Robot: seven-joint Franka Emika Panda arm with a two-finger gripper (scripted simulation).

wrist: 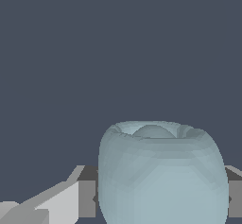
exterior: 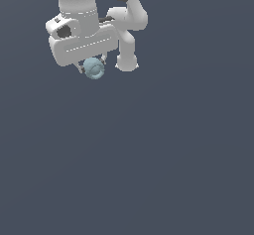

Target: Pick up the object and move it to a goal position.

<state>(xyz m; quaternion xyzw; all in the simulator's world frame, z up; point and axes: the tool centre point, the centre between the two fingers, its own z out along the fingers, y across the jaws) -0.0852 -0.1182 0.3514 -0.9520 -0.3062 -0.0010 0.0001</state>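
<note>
The object (exterior: 93, 68) is a small pale blue-grey ball with faint lighter markings. It hangs just under the white gripper body in the upper left of the exterior view. My gripper (exterior: 92, 69) is shut on it, a thin finger showing on either side. In the wrist view the object (wrist: 160, 171) looms large and close, with a dimple in its top, and the fingers (wrist: 87, 197) press against its sides.
The white arm links and base (exterior: 127, 40) stand to the exterior view's right of the gripper. A plain dark blue-grey floor (exterior: 149, 169) fills everything else in both views.
</note>
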